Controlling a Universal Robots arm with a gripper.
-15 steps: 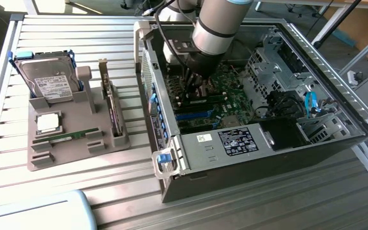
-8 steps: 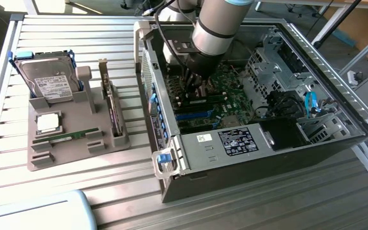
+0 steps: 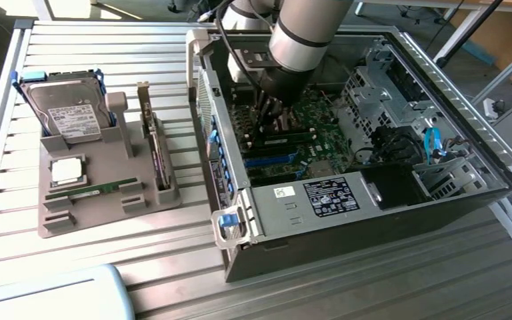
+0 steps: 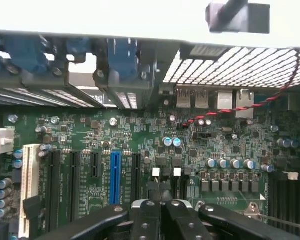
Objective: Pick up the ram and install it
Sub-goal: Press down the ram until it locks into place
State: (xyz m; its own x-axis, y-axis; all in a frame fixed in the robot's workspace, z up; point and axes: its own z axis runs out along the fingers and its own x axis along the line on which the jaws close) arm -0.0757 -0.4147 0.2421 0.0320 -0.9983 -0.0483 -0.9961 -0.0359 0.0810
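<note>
The thin green memory stick with small black chips, a second ram (image 3: 91,191), lies flat in a groove of the grey moulded plastic holder (image 3: 105,213) that sits on the slatted metal desk (image 3: 87,47), outside the computer. The black two-fingered tool (image 3: 272,123) on the grey arm is well apart from it, lowered inside the open black tower computer case (image 3: 389,213) and hanging just above the green motherboard (image 3: 319,133). In the exterior view this second ram lies at about 8 o'clock from the tool, across the case's side wall. Its long axis runs roughly along the 9-to-3 line, with the 3 o'clock end a touch higher. Only one arm works here, so the whole task falls to it. On the same holder, at about 12 o'clock from this second ram, rest a silver square processor chip (image 3: 67,170) and a boxy hard drive with a white label (image 3: 69,113). A wider expansion card (image 3: 154,150) stands on edge at about 2 o'clock. In the wrist view the tool (image 4: 162,202) is clenched, its black fingers (image 4: 145,215) pressed together with nothing visible between them, poised over the motherboard (image 4: 140,135) near a blue card slot (image 4: 115,177). As I judge it, the ram to install has already been picked up.
</note>
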